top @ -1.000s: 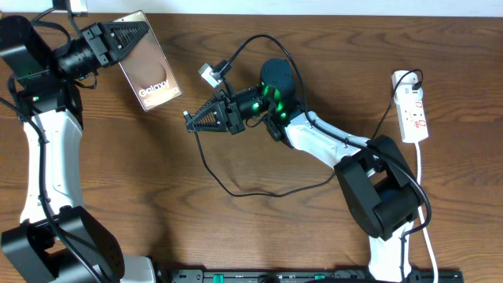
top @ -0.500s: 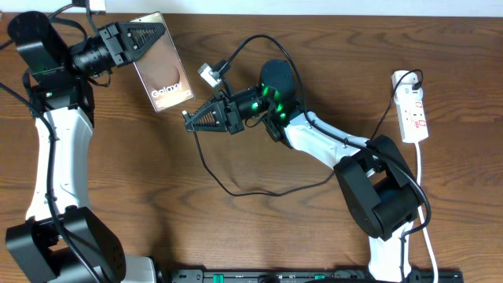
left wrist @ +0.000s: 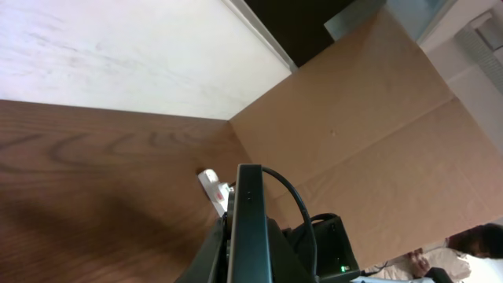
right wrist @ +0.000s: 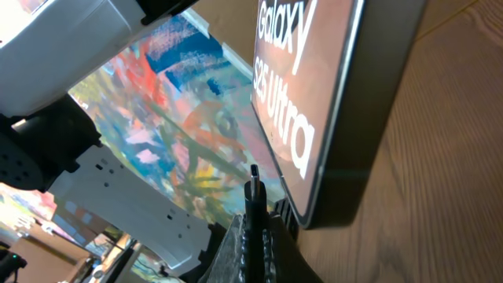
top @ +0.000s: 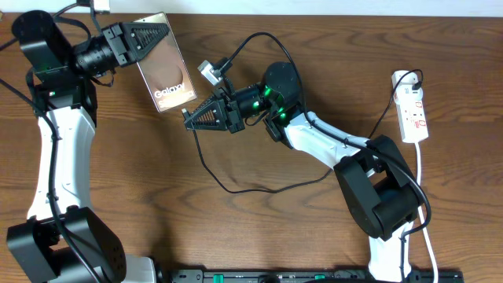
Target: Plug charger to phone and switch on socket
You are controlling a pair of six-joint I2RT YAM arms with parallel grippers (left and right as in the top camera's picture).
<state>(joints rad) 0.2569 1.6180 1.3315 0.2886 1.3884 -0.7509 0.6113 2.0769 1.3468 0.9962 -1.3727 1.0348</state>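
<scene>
Starting with the big wooden table (top: 236,236), both arms are working over its far half. The left gripper (top: 153,33) is clamping narrow on the top edge of the phone (top: 167,75), so the slab is hanging out to the side of its fingers with the screen facing up. Whether the lower end is touching the wood, I cannot tell. In the left wrist view the phone (left wrist: 250,224) is showing edge-on, squarely between the jaws. The right gripper (top: 189,119) is pinching tight on the charger (top: 228,185) just behind its plug tip (right wrist: 254,174). That tip is poking out beyond the fingers, close to the phone's bottom edge but apart from it. The socket (top: 413,106) is lying well behind the right gripper, out past that arm's elbow, untouched. Handling-wise, the phone looks rigid, glassy and slick, so gripping across its side edges seems safer than pressing the screen. The cable looks limp and is trailing in a long loop behind the gripper, so it will likely drag on the plug. Holding the stiff plug body right behind the tip looks like the best way to steer something that tiny. The strip looks light and may skid under a push on its switch.
</scene>
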